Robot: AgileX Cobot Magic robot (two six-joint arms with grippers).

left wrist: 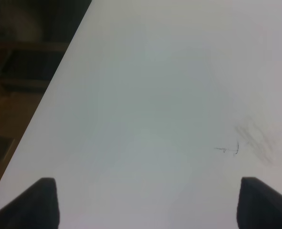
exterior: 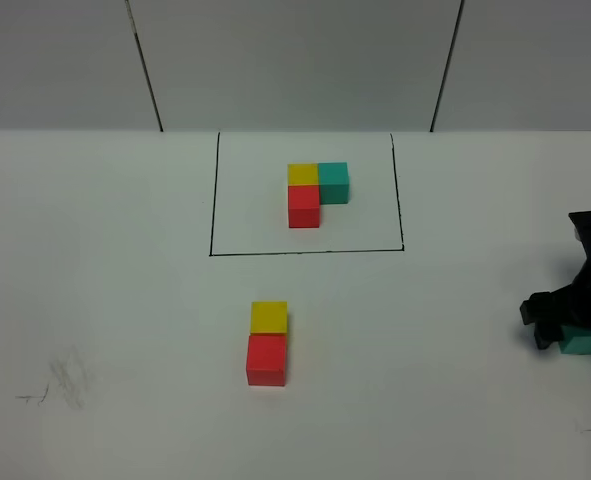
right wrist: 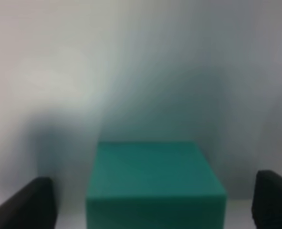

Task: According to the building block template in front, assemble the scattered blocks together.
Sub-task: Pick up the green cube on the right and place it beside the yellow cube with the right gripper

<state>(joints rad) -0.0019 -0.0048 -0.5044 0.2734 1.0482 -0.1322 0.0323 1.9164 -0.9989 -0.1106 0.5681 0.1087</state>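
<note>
**At far right edge: right end effector straddling the teal cube, not yet gripping**

Right end effector [exterior: 573,322] sits low over the loose teal cube [exterior: 583,344] at the right edge of the counter [exterior: 125,300]. Wrist view shows the teal cube [right wrist: 155,183] centred between the two fingers [right wrist: 28,205] with visible gaps on both sides, so the jaws are spread and not pinching it. Looks like pre-grasp alignment: cube squared up between the fingers so a close lands on opposite flat faces.

Template [exterior: 317,192] sits far-centre inside the black drawn rectangle [exterior: 213,200]: red near, yellow behind it, teal to the right of yellow.

Loose red cube [exterior: 266,359] and loose yellow cube [exterior: 269,317] are near-centre, touching, yellow on the far side of red. That matches the template's red-yellow column, so my read is two of three are placed. Teal is the last piece and is well apart from them; its target is the right face of yellow.

Left end effector [left wrist: 145,202] hangs spread over bare counter near a pencil smudge [left wrist: 248,140], holding nothing. Likely parked clear of the work.

Risk: teal insertion could nudge yellow off red.
</note>
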